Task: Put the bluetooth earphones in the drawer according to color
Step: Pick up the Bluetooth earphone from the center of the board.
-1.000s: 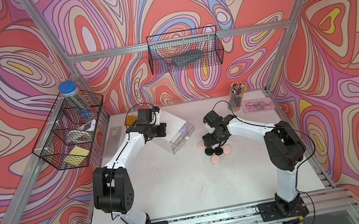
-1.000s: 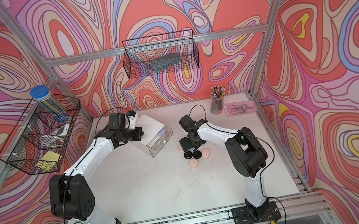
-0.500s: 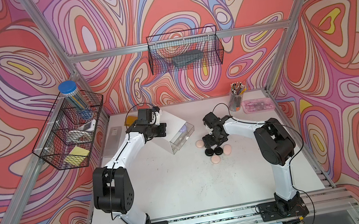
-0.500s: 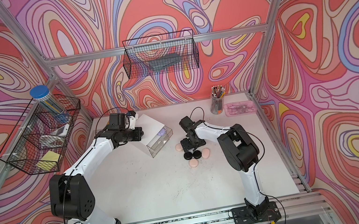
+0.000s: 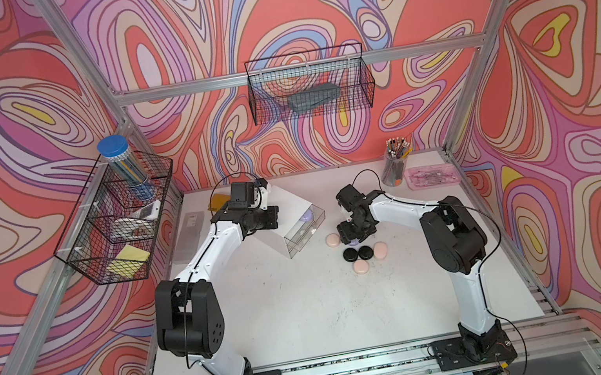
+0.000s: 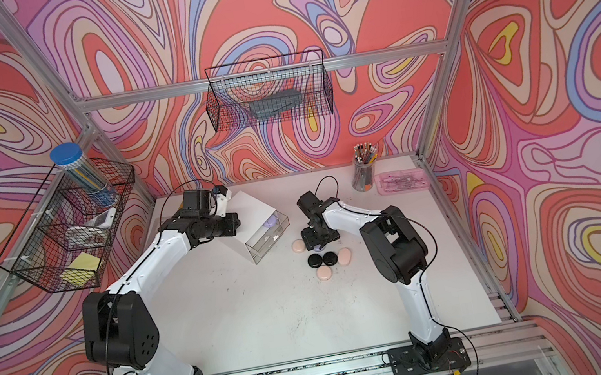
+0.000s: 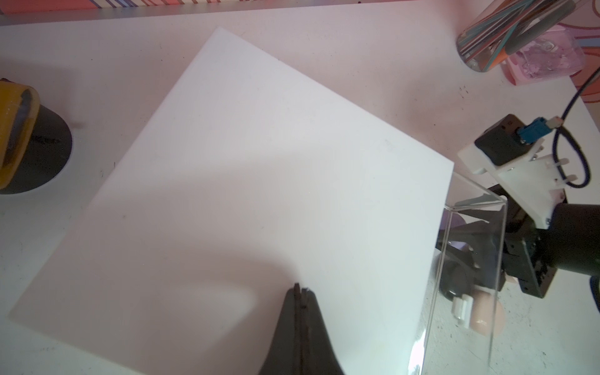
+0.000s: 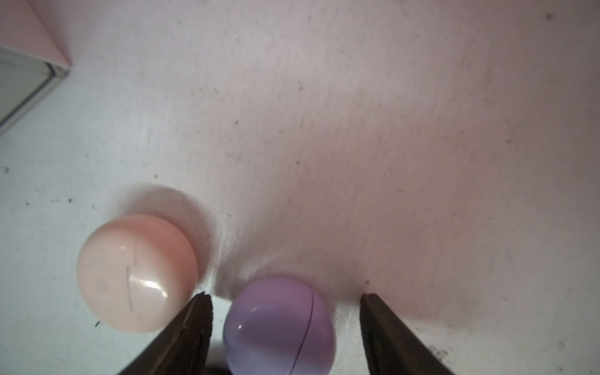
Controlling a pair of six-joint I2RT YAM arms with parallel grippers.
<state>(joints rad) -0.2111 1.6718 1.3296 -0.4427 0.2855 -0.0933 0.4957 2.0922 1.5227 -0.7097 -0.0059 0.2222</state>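
Bright, even overhead light.
Soft shadows are cast on the surface (image 8: 389, 130); the glinting lilac earphone case (image 8: 279, 324) is blurred close up.

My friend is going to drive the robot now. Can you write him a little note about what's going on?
Left hand: shut, holding nothing, over the top of the white cabinet.
Right hand: open, fingers either side of a lilac case on the table, not gripping it yet.
Done: the other lilac case lies in the pulled-out top drawer.
Left: this lilac case, then the three pink cases and two black cases on the table, each colour in its own drawer.
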